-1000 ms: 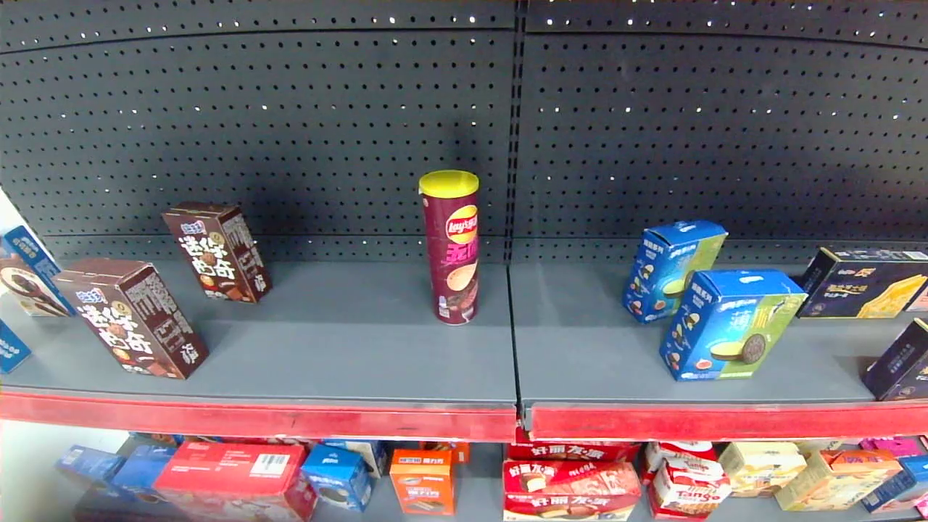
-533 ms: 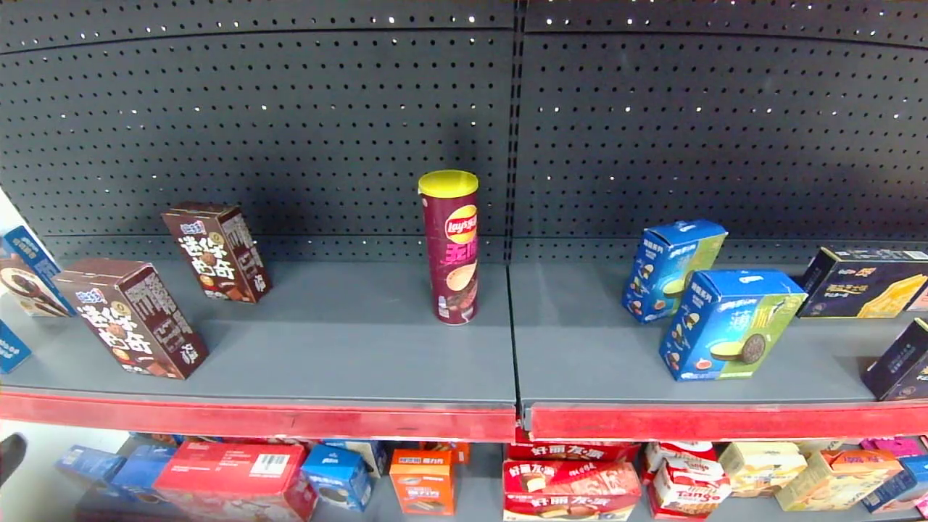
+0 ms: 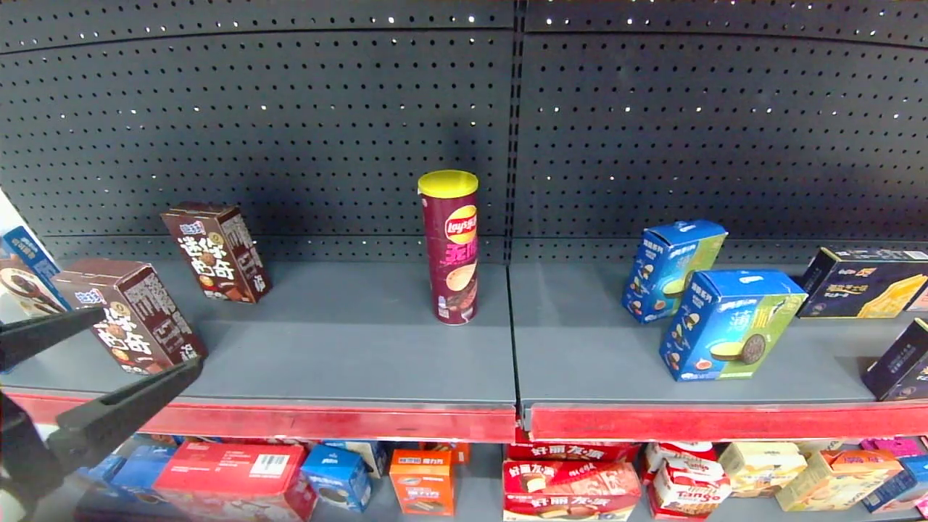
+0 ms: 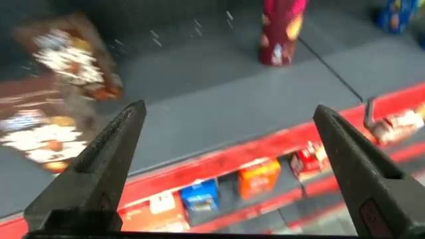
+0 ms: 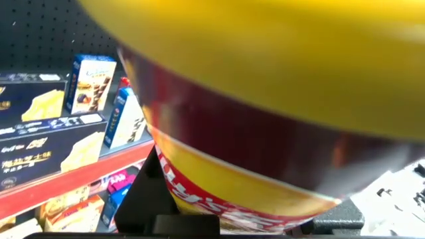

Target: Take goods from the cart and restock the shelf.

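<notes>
Two fingers of the left gripper (image 3: 148, 338) are spread, empty, at the near left edge of the grey metal shelf (image 3: 326, 348); the brown cardboard box (image 3: 134, 319) beside them could be toppled. A yellow-lidded maroon crisp tube (image 5: 265, 133) is clamped in the right gripper (image 5: 242, 216).

Upper shelf (image 3: 326, 348), counted from my head view: one upright can (image 3: 449, 246); two brown boxes (image 3: 217, 250); two blue-and-green boxes (image 3: 728, 322); two dark boxes (image 3: 863, 283) at the right end; two blue boxes (image 3: 29, 264), cut off at the left edge. Another can (image 5: 265, 99) appears in my right wrist view, making two cans. Lower shelf (image 3: 478, 471): many mixed boxes (image 3: 420, 478), too closely packed for me to count exactly. My left tool (image 4: 229, 109) has two fingers (image 4: 99, 166), spread apart.
</notes>
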`<state>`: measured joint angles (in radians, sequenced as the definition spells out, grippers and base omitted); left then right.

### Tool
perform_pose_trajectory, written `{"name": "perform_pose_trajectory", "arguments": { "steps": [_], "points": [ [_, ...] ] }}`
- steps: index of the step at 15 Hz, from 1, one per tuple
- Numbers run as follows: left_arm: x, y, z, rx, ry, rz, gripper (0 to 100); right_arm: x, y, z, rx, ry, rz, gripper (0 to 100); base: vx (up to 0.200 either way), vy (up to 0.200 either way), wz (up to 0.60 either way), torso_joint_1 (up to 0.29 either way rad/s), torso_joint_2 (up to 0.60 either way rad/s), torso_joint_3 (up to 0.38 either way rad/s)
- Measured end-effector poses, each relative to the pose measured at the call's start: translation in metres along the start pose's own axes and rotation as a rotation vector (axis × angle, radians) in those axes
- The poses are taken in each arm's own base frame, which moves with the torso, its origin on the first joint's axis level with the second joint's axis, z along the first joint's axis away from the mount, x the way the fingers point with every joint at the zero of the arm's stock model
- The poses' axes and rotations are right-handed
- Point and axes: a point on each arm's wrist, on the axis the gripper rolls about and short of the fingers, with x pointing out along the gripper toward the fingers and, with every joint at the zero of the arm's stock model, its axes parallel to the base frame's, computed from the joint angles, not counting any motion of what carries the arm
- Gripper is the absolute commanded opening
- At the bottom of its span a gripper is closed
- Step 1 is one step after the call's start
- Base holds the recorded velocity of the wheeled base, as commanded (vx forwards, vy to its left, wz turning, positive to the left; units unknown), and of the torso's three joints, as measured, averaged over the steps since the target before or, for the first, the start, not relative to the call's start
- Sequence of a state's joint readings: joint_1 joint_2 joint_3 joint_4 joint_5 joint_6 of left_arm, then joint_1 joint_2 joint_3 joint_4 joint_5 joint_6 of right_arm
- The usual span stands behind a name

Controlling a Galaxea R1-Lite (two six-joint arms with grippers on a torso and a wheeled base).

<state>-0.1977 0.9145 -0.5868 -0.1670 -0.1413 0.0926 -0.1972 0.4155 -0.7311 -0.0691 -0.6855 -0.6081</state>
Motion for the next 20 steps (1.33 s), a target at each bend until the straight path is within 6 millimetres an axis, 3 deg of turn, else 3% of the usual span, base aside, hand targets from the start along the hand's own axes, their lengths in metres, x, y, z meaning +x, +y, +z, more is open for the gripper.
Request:
{"name": "perform_pose_trajectory", "arguments": {
  "steps": [3, 7, 12, 20],
  "points": [
    [0.036, 0.000, 0.010, 0.002, 0.050, -0.044, 100, 0.008, 0.007, 0.002, -0.022, 0.018, 0.023, 0, 0.000, 0.000, 0.00, 0.000, 0.00, 0.000],
    [0.094, 0.007, 0.041, 0.010, 0.014, -0.050, 100, 0.017, 0.014, 0.004, -0.039, 0.038, 0.040, 0, 0.000, 0.000, 0.00, 0.000, 0.00, 0.000],
    [0.149, 0.003, 0.040, 0.011, 0.056, -0.090, 100, 0.023, 0.021, 0.003, -0.063, 0.061, 0.058, 0, 0.000, 0.000, 0.00, 0.000, 0.00, 0.000],
    [0.213, -0.019, 0.031, 0.025, 0.086, -0.167, 100, 0.028, 0.027, 0.002, -0.081, 0.082, 0.070, 0, 0.000, 0.000, 0.00, 0.000, 0.00, 0.000]
  ]
}}
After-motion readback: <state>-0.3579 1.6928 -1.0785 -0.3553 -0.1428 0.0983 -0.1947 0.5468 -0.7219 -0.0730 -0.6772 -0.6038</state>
